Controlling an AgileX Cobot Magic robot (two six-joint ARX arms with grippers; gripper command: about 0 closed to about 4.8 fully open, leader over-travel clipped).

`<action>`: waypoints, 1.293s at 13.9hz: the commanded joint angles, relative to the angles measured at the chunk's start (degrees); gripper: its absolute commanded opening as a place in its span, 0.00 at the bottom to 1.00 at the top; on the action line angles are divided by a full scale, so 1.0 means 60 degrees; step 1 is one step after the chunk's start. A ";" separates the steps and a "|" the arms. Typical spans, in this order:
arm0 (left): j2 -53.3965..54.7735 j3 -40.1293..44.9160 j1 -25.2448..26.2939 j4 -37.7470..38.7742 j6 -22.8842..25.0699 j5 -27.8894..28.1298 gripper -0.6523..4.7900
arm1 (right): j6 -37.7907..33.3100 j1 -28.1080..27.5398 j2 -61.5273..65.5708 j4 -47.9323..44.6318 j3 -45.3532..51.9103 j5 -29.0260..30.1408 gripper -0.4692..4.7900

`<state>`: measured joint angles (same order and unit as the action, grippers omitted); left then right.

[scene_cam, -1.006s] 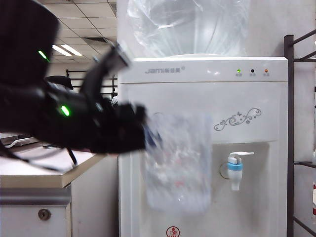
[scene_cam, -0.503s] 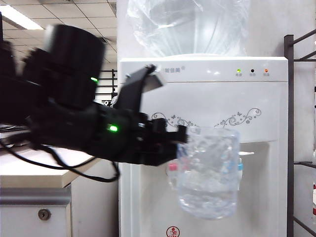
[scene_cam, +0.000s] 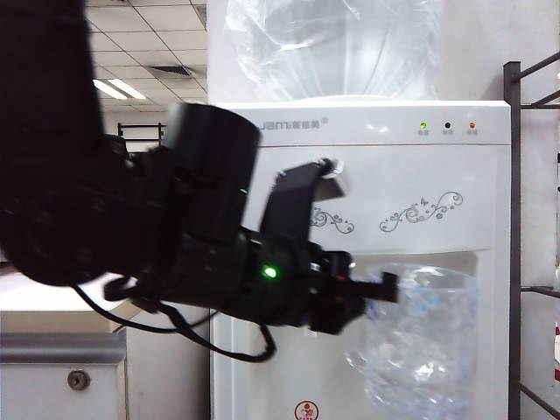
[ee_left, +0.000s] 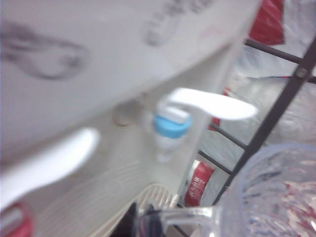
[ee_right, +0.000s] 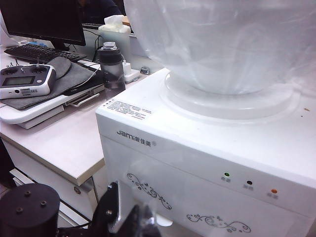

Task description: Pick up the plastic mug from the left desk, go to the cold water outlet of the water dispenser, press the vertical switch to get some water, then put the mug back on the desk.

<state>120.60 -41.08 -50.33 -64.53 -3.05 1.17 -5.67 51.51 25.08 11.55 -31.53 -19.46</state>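
Observation:
My left gripper [scene_cam: 385, 289] is shut on the thin handle of the clear dimpled plastic mug [scene_cam: 422, 343]. It holds the mug upright in front of the recess of the white water dispenser [scene_cam: 367, 166]. In the exterior view the mug covers the cold water outlet. In the left wrist view the gripper [ee_left: 145, 223] pinches the handle and the mug [ee_left: 279, 197] sits below and to one side of the blue-ringed cold water outlet [ee_left: 171, 126]. The outlet's white vertical switch [ee_left: 212, 106] is untouched. The left desk [scene_cam: 52, 317] lies behind the arm. My right gripper shows only in the right wrist view.
The red-ringed tap [ee_left: 12, 222] and its white lever [ee_left: 47, 163] sit beside the blue one. A ribbed drip grille [ee_left: 158, 195] lies below. A black metal rack [scene_cam: 514, 219] stands right of the dispenser. A smoky bottle [ee_right: 111, 66] and a remote control [ee_right: 24, 81] rest on the desk.
My left arm has swung right and down with the mug, from in front of the dispenser's left side to its recess. The mug now covers the blue tap.

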 commanded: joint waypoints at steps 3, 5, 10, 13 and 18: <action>0.0761 -0.0357 -0.0186 -0.0339 -0.0641 0.0900 0.11 | 0.0033 -0.0004 -0.0011 -0.0091 -0.0033 -0.0018 0.08; 0.1031 -0.0444 -0.0193 -0.0342 -0.1020 0.1096 0.11 | 0.0033 -0.0004 -0.0011 -0.0011 -0.0033 -0.0018 0.08; 0.1606 -0.1166 -0.0310 -0.0259 -0.1275 0.1344 0.11 | 0.0033 -0.0004 -0.0011 0.0120 -0.0033 -0.0018 0.08; 0.1719 -0.1639 -0.0495 0.0455 -0.1384 0.1373 0.11 | 0.0033 -0.0011 -0.0018 0.0117 -0.0033 -0.0015 0.08; 0.1719 -0.1650 -0.0495 0.0506 -0.1388 0.1304 0.11 | 0.0033 -0.0018 -0.0018 0.0117 -0.0033 -0.0018 0.08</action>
<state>131.17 -50.68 -53.25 -59.75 -11.05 9.21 -5.65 51.42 25.04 12.97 -31.53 -19.49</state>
